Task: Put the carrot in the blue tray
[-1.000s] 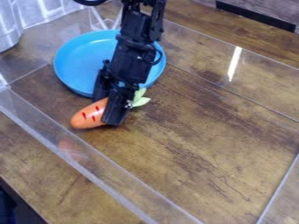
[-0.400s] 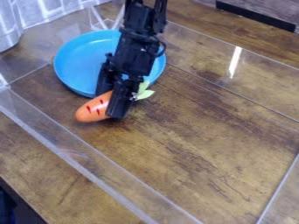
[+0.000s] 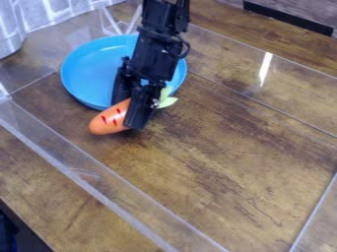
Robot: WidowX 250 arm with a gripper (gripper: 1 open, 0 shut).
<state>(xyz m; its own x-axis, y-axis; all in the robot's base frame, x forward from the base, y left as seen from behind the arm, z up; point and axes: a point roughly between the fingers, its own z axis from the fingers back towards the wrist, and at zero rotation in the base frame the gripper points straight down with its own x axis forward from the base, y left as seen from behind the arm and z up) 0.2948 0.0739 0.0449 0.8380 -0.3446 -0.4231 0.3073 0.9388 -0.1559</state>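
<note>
Blue tray [image 3: 86, 71]: round shallow dish at upper left on the wooden table [image 3: 237, 148].
Carrot [image 3: 110, 120]: orange, just in front of the tray's near rim, outside it, green leaves toward the right.
Gripper [image 3: 136, 113]: black, angled down from above, jaws clamped on the carrot's leafy end.
Arm: rises over the tray's right side.

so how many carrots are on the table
1. The carrot is in the hand, shut on its leafy end, just in front of the blue tray. The arm could hide something small behind it.
</note>
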